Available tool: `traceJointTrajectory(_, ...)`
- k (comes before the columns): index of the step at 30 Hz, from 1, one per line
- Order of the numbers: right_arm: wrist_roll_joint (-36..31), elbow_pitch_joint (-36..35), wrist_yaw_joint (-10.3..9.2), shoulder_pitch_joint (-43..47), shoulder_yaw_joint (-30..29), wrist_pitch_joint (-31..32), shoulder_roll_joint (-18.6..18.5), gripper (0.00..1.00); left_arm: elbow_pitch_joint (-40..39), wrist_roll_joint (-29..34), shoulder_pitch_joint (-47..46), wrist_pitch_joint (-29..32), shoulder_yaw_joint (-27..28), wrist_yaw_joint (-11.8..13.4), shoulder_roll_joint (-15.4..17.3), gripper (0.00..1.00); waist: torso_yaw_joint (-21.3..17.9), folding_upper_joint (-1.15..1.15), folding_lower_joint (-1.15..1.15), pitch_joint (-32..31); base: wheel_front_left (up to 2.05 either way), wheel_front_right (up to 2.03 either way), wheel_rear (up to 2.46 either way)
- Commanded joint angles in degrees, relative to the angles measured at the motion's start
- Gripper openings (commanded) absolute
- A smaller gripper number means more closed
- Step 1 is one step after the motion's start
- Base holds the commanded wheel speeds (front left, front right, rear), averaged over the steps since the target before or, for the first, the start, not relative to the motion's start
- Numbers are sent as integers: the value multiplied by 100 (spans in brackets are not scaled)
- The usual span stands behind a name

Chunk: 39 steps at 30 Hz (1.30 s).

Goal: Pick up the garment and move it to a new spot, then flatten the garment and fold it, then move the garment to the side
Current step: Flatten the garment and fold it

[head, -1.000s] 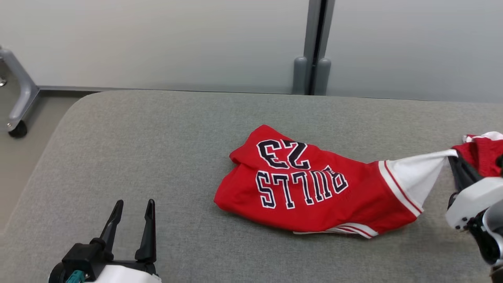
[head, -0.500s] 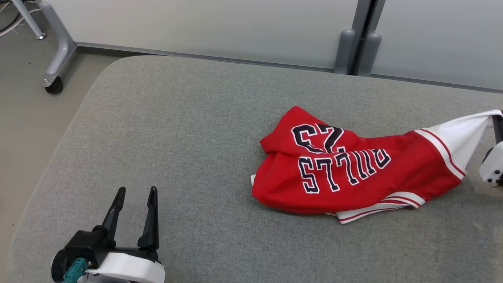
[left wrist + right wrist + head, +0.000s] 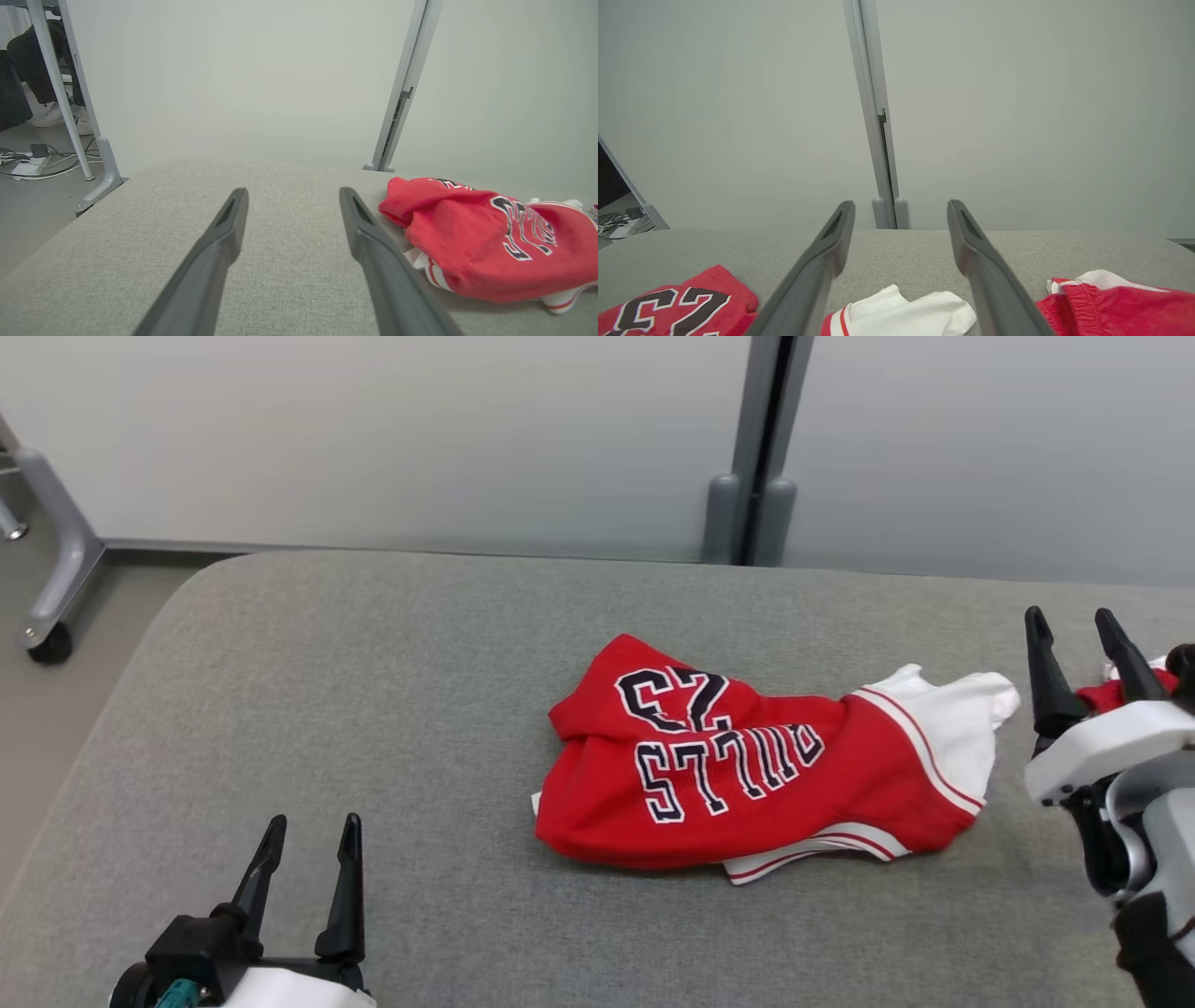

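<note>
With the garment (image 3: 747,775) lying crumpled centre-right on the grey pad (image 3: 373,709), I am holding my left gripper (image 3: 315,821) and right gripper (image 3: 1070,616) wide open, empty, and risking pinching the neighbouring red bundle (image 3: 1111,303) instead.

Behind the right pincer (image 3: 1068,616) a red-and-white cloth bundle (image 3: 1102,697) is mostly hidden by it; left of that pincer, the garment's (image 3: 733,291) lettering runs off the wrist view's bottom edge.

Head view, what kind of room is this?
Probably a lab or office test room: a grey padded table, plain partition panels behind it, a wheeled frame leg, and loose cables on the floor.
</note>
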Motion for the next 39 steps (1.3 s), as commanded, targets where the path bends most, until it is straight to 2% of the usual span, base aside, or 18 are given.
traceJointTrajectory(1, 67, -367, -1, 356, -11, -31, 59, 100, -47, 27, 66, -26, 40, -7, 29, 100, -307, 0, 0, -230, 0, 0, 0)
traceJointTrajectory(2, 67, -367, -1, 356, -11, -31, 59, 100, -47, 27, 66, -26, 40, -7, 29, 100, -307, 0, 0, -230, 0, 0, 0)
traceJointTrajectory(6, 80, -1403, -1, 1100, -72, -31, 209, 100, -137, 16, 114, -26, 43, -1, 42, 100, -558, 0, 0, -263, 0, 0, 0)
traceJointTrajectory(11, 87, -2164, -1, 1920, -241, -32, 500, 100, -116, -14, 106, 6, -28, -34, 54, 100, -750, 0, 0, -247, 0, 0, 0)
traceJointTrajectory(16, 74, -2589, 0, 2385, -411, -32, 757, 100, -119, -44, 107, 12, -52, 0, 53, 100, -863, 0, 0, -200, 0, 0, 0)
traceJointTrajectory(22, -59, -2739, -1, 2458, -381, -33, 830, 100, -85, -81, 24, 107, -129, -30, 60, 100, -899, 0, 0, -150, 0, 0, 0)
traceJointTrajectory(29, -83, -2746, 0, 2401, -313, -33, 826, 100, 101, -75, -44, 793, -472, -189, 194, 100, -886, 0, 0, -57, 0, 0, 0)
traceJointTrajectory(32, -91, -2760, 0, 2330, -297, -33, 795, 100, 85, -15, -202, 1311, -926, -343, 381, 100, -901, 0, 0, 82, 0, 0, 0)
traceJointTrajectory(39, -147, -2786, 0, 2120, -250, -33, 799, 100, 368, -292, -773, 2207, -1529, -444, 613, 100, -1070, 0, 0, 403, 0, 0, 0)
